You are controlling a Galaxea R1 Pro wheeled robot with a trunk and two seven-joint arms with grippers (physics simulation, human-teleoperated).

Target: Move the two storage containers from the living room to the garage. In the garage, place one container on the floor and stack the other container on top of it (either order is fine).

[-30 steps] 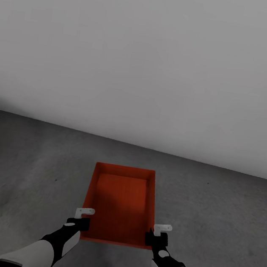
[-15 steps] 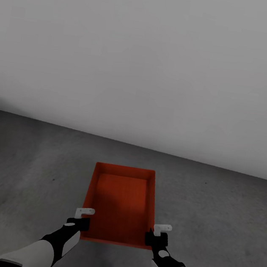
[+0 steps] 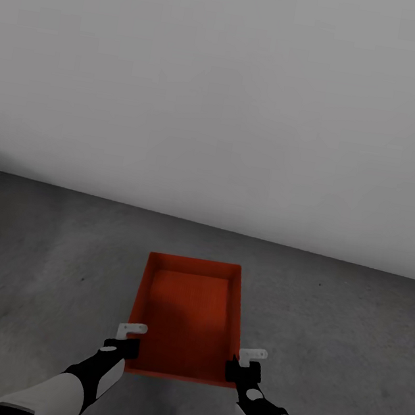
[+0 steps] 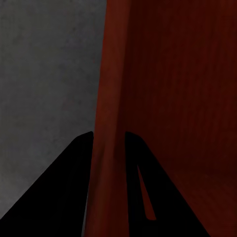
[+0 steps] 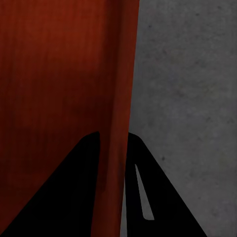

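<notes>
Grey concrete floor [image 3: 40, 262] below a plain white wall [image 3: 225, 90]. Left gripper [image 3: 130, 334] and right gripper [image 3: 246, 359] each pinch a side wall of the red bin [image 3: 186, 317]. Bin possibly grounded already. Lower level, release both sides together.

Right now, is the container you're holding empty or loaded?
Empty. The storage container shows only its bare orange-red bottom in the head view, with the left gripper and right gripper clamping its side walls.
</notes>
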